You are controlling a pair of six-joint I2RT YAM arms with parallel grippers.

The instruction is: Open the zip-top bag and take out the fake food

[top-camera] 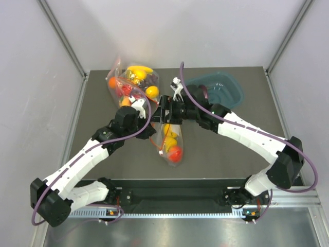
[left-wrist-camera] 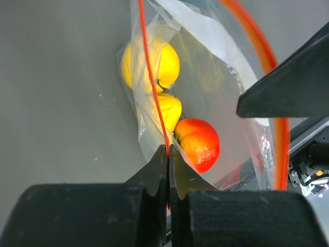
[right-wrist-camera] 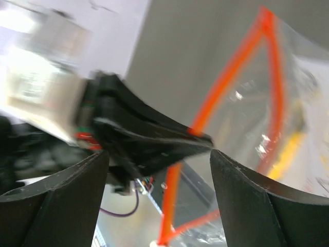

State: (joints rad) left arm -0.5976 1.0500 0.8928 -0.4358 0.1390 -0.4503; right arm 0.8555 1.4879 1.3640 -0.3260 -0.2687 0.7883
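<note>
The zip-top bag [top-camera: 170,144] lies mid-table, its mouth lifted toward both grippers. In the left wrist view my left gripper [left-wrist-camera: 168,148] is shut on the bag's red-orange zip strip [left-wrist-camera: 149,77]. Through the clear plastic the fake food shows: a yellow lemon [left-wrist-camera: 160,63], a second yellow piece [left-wrist-camera: 169,110] and a red tomato [left-wrist-camera: 198,144]. My right gripper [right-wrist-camera: 159,154] stands open, its fingers [right-wrist-camera: 257,200] on either side of the far zip strip [right-wrist-camera: 226,77] and of the left gripper's black fingertips [right-wrist-camera: 154,141]. From above, the two grippers, left [top-camera: 150,130] and right [top-camera: 161,118], meet at the bag's mouth.
A second clear bag [top-camera: 132,82] holding a banana, an orange and other fruit lies at the back left. A teal bowl [top-camera: 221,88] sits at the back right, behind the right arm. Grey walls close in on the table's sides.
</note>
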